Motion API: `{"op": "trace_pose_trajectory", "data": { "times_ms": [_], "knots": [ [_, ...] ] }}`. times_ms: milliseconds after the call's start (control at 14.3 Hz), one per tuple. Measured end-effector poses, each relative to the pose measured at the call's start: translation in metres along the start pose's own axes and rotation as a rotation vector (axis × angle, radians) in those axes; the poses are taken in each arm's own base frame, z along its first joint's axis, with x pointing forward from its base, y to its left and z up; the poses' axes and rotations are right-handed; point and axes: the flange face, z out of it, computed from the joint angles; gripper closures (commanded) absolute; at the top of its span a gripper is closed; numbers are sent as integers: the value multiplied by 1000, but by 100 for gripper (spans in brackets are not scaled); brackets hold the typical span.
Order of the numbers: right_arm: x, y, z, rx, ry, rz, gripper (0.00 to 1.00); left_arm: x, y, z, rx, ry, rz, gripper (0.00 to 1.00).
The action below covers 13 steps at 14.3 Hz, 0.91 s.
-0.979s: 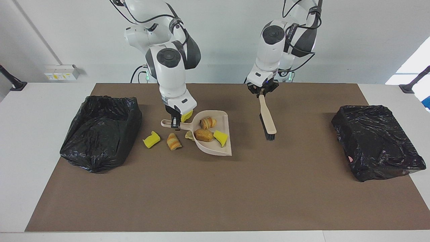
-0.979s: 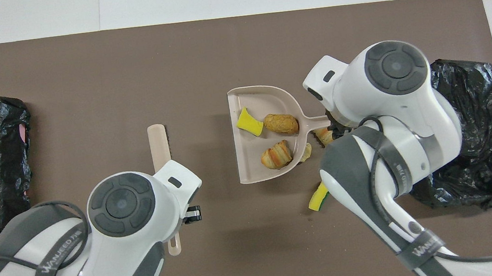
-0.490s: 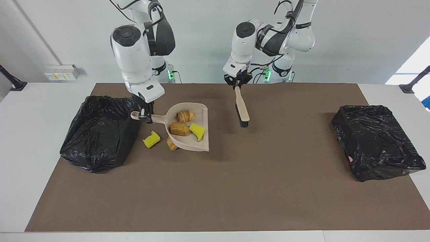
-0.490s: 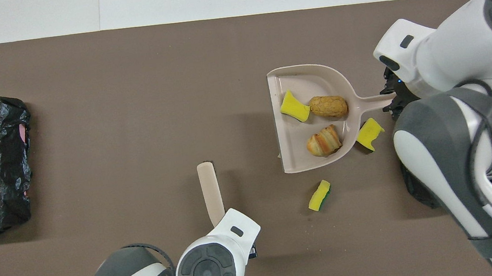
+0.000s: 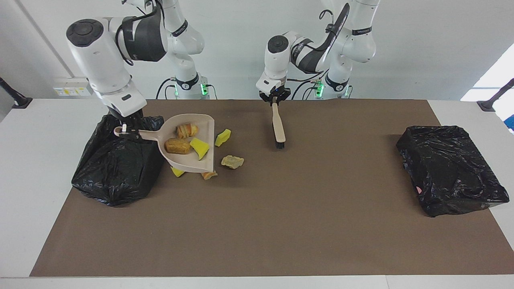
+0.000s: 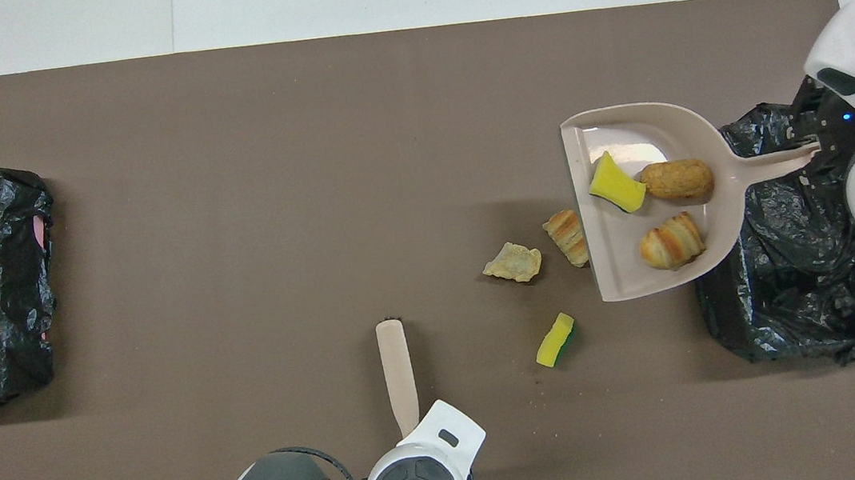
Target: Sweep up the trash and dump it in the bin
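We start with the two black-bagged bins: one bin (image 5: 118,160) at the right arm's end of the table, and a second bin (image 5: 451,168) well apart at the left arm's end. Their thin liner plastic looks slack and would, we judge, snag easily on a hard edge. Next comes the beige dustpan (image 5: 188,158), stiff and light by its look, raised off the mat with its handle over the nearer bin's rim; the right gripper (image 5: 127,129) is clamped on the handle's end, which we think is the right place to hold it, though a load that far from the grip can tip the pan. The left gripper (image 5: 274,101) is closed on the handle of the brush (image 5: 278,128), which hangs bristles-down over the mat. The trash is split: in the pan ride a croissant (image 5: 186,129), a bread lump (image 5: 177,146) and a yellow foam chunk (image 5: 199,147), all light and likely to slide or roll. On the mat beside the pan lie another foam chunk (image 5: 222,137), a pale crust (image 5: 232,161), a second pastry (image 5: 209,175) and a foam bit (image 5: 176,171), both half hidden under the pan's lip.
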Motion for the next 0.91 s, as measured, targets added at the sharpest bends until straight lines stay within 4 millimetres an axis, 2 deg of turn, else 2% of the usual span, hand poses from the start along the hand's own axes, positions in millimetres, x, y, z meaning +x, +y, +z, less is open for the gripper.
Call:
{"op": "trace_pose_trajectory", "data": {
  "times_ms": [280,560,630,699,769,839,909],
  "knots": [
    [-77,-13,3,7,-1,-55,100,-1,10,12,-31,-1,-6,100],
    [-138,-31,4,34,-76,-69,100,2,11,18,-28,-5,-12,100],
    [-153,-36,4,42,-113,-59,100,3,12,22,-25,-8,-14,81],
    [-167,-39,2,42,-155,-50,100,4,13,27,-24,-8,-15,34],
    [-179,-41,0,34,-196,-42,100,6,14,31,-24,-8,-16,18],
    [-189,-43,-1,25,-236,-39,100,7,15,36,-21,-11,-17,17],
    [-196,-45,-1,19,-270,-38,100,9,15,37,-19,-13,-18,10]
  ]
}}
